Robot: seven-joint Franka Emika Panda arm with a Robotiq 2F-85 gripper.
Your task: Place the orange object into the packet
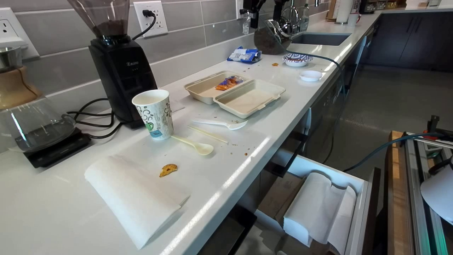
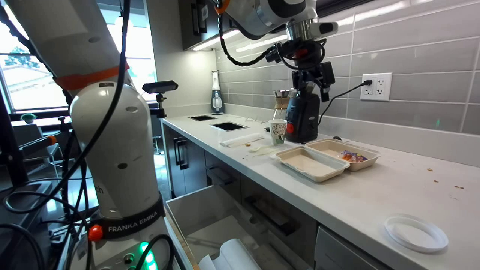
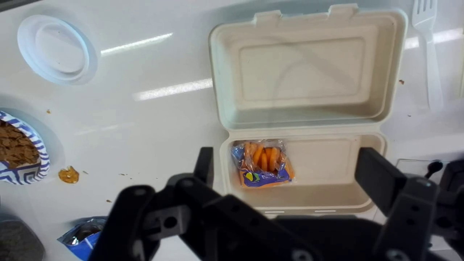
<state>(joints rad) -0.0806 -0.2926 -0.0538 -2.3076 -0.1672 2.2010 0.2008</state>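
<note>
The orange object (image 3: 266, 159) is a clear bag of bright orange pieces with a purple and orange label. It lies in the left end of the near half of an open beige clamshell box (image 3: 326, 159) in the wrist view. It shows in both exterior views too, in the box half nearer the wall (image 1: 228, 83) (image 2: 352, 156). The packet with a dark brownish-red inside is at the bottom left of the wrist view. My gripper (image 3: 288, 166) is open and empty, above the box, its fingers wide apart on either side of the bag. It also shows in both exterior views (image 1: 266, 19) (image 2: 311, 88).
A paper cup (image 1: 154, 113), a spoon (image 1: 194, 145), a fork (image 1: 221, 122) and folded paper (image 1: 131, 198) lie around the grinder (image 1: 124, 74). A blue bag (image 1: 244, 55), patterned bowl (image 1: 297, 60) and white lid (image 1: 311, 75) stand beyond the box. A drawer (image 1: 318, 161) is open below.
</note>
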